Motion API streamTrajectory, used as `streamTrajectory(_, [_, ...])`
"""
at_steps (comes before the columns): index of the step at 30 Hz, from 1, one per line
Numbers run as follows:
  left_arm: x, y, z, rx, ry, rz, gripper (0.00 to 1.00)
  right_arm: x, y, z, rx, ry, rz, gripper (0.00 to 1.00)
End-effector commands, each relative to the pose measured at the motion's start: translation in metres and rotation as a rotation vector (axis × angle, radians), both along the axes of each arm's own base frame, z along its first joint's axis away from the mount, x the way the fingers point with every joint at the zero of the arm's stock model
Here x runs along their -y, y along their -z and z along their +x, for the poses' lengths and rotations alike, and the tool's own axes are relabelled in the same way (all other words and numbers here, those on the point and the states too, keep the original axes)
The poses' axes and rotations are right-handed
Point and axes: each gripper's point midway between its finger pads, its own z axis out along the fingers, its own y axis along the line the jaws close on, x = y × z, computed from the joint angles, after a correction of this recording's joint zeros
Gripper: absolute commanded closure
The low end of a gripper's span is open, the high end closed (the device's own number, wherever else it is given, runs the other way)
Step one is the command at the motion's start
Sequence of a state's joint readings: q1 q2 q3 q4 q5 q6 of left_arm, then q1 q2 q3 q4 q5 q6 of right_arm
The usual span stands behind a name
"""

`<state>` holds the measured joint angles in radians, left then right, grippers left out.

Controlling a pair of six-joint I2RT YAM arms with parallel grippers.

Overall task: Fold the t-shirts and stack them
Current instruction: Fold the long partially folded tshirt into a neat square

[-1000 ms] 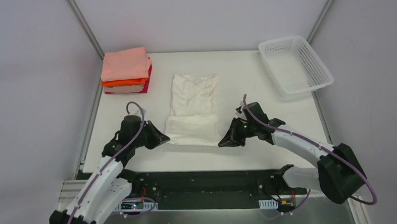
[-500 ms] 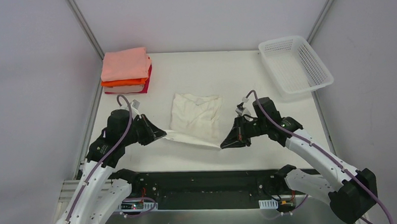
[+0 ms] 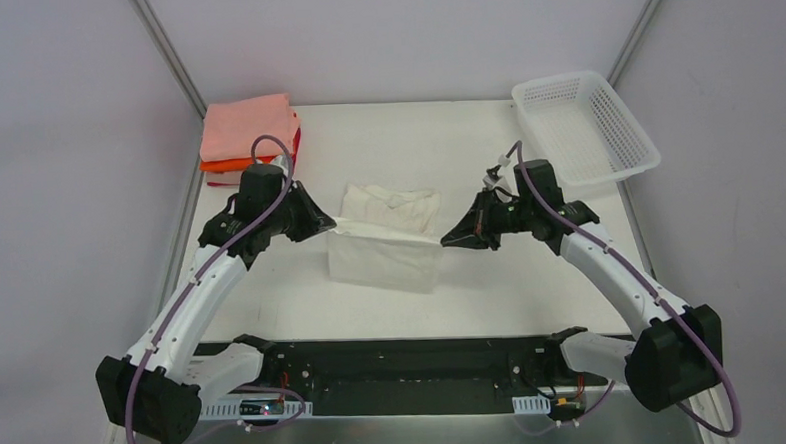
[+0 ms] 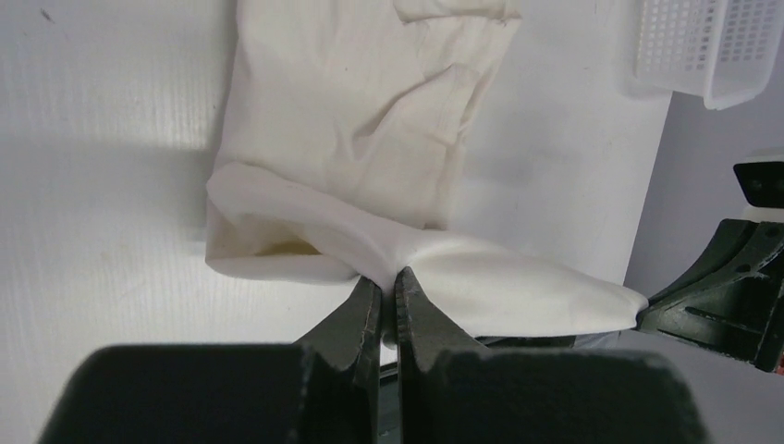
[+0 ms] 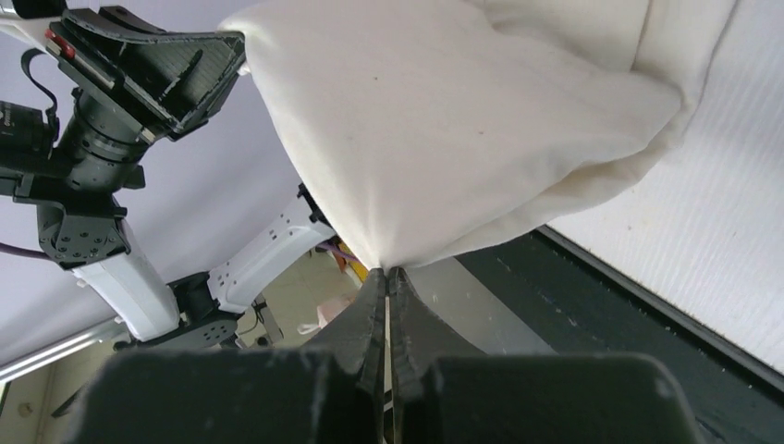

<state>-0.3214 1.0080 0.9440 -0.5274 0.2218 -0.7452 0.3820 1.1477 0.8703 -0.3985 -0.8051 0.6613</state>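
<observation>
The cream-white t-shirt [image 3: 385,247] lies partly folded at the table's middle, its near part lifted and stretched between both grippers. My left gripper [image 3: 331,223] is shut on its left corner, which shows pinched in the left wrist view [image 4: 388,277]. My right gripper [image 3: 444,242] is shut on its right corner, seen in the right wrist view [image 5: 385,268]. The shirt's collar end [image 3: 393,200] rests on the table behind the raised edge. A stack of folded t-shirts [image 3: 248,128], salmon-pink on top with orange and crimson-red below, sits at the back left.
A white plastic lattice basket [image 3: 583,129] stands at the back right corner, also in the left wrist view [image 4: 707,46]. Metal frame posts rise at both back corners. The black base rail runs along the near edge.
Both grippers have risen and moved away from the near edge, carrying the shirt's near edge up and back over the rest of the shirt.
</observation>
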Motion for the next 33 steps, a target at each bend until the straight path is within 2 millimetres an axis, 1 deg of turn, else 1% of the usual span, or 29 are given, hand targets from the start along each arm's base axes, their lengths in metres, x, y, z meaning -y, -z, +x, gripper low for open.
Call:
streamTrajectory(1, [-0.012, -0.026, 0.042, 0.131, -0.051, 0.086, 1.0, 0.007, -0.022, 0.034, 0.111, 0.034, 0.019, 1.0])
streamTrajectory(4, [-0.012, -0.029, 0.057, 0.134, -0.045, 0.1, 1.0, 0.009, -0.027, 0.049, 0.12, 0.058, 0.057, 1.0])
streamTrajectory(7, [-0.012, -0.026, 0.07, 0.128, -0.049, 0.111, 1.0, 0.014, -0.025, 0.065, 0.096, 0.09, 0.062, 1.0])
streamTrajectory(11, [-0.01, -0.017, 0.089, 0.108, -0.044, 0.111, 1.0, 0.014, -0.015, 0.085, 0.062, 0.111, 0.07, 1.0])
streamTrajectory(13, [-0.01, -0.011, 0.1, 0.091, -0.047, 0.117, 1.0, 0.018, -0.007, 0.098, 0.041, 0.129, 0.06, 1.0])
streamTrajectory(18, [-0.012, 0.003, 0.132, 0.065, -0.071, 0.134, 1.0, 0.025, 0.006, 0.133, 0.047, 0.185, 0.024, 1.0])
streamTrajectory(21, [-0.012, 0.017, 0.148, 0.035, -0.068, 0.145, 1.0, 0.03, 0.016, 0.151, 0.033, 0.213, 0.014, 1.0])
streamTrajectory(22, [-0.012, 0.026, 0.153, 0.015, -0.067, 0.148, 1.0, 0.031, 0.023, 0.157, 0.022, 0.219, 0.011, 1.0])
streamTrajectory(29, [-0.018, 0.06, 0.172, -0.062, -0.082, 0.164, 1.0, 0.028, 0.052, 0.187, -0.03, 0.215, 0.013, 1.0])
streamTrajectory(33, [-0.016, 0.079, 0.183, -0.101, -0.068, 0.156, 1.0, 0.031, 0.069, 0.203, -0.051, 0.251, -0.004, 1.0])
